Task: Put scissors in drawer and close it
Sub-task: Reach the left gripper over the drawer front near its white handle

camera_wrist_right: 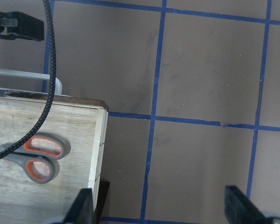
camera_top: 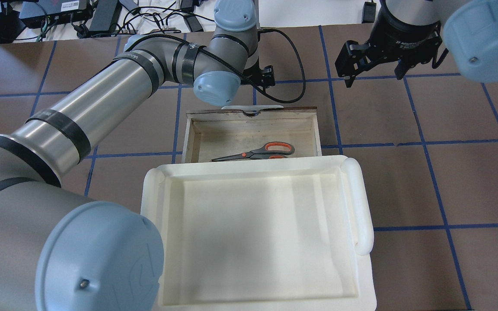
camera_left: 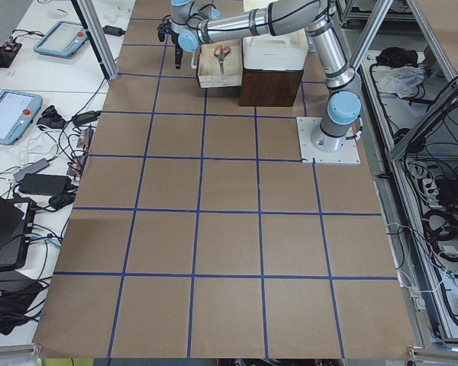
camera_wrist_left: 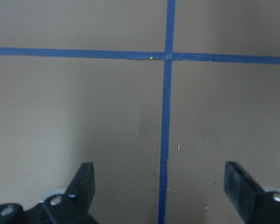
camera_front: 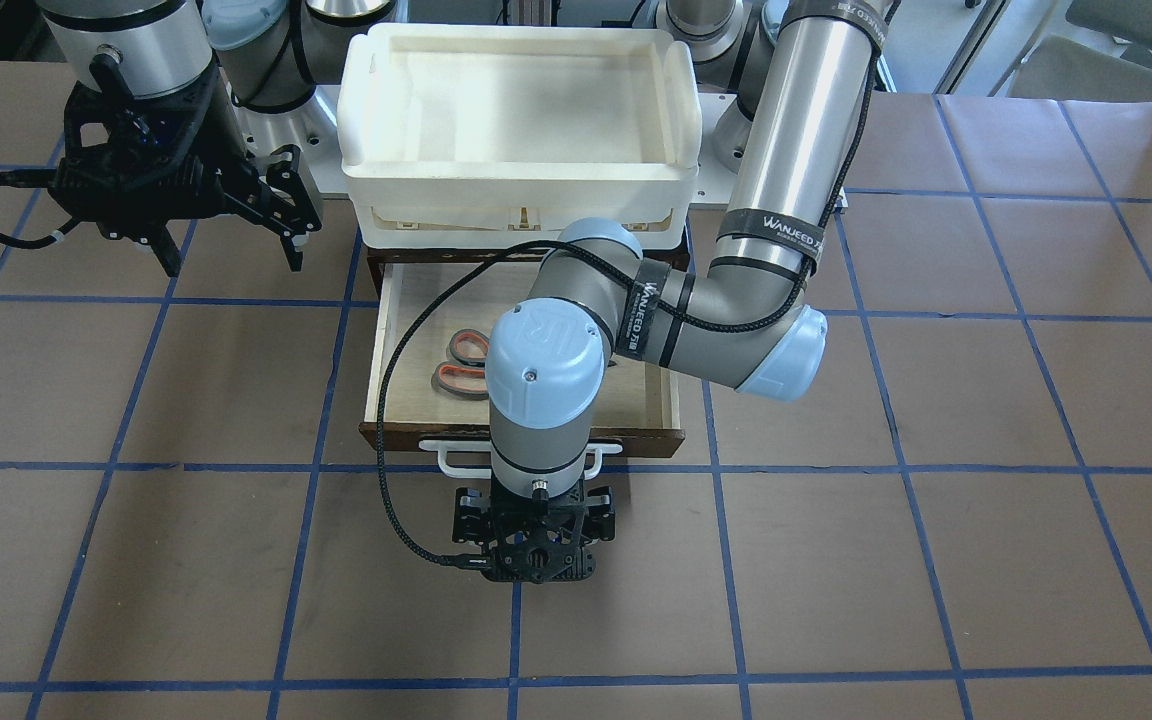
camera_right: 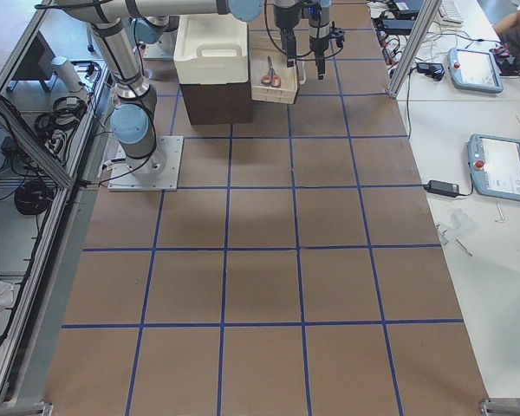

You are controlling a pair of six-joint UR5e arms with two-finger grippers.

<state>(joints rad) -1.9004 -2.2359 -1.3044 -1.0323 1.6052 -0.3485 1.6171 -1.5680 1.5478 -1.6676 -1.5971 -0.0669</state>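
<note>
The drawer stands pulled out, its pale plywood floor in view. The scissors lie flat inside it, with the orange-lined handles toward my right side. In the right wrist view the scissors rest near the drawer's side wall. My left gripper points down at the table just beyond the drawer's white bar handle. It is open, and the left wrist view shows only brown table and blue tape between its fingers. My right gripper hovers open and empty beside the drawer.
A white plastic tray sits on top of the dark brown cabinet that holds the drawer. Blue tape lines grid the brown table. A black cable loops from the left wrist over the drawer's edge.
</note>
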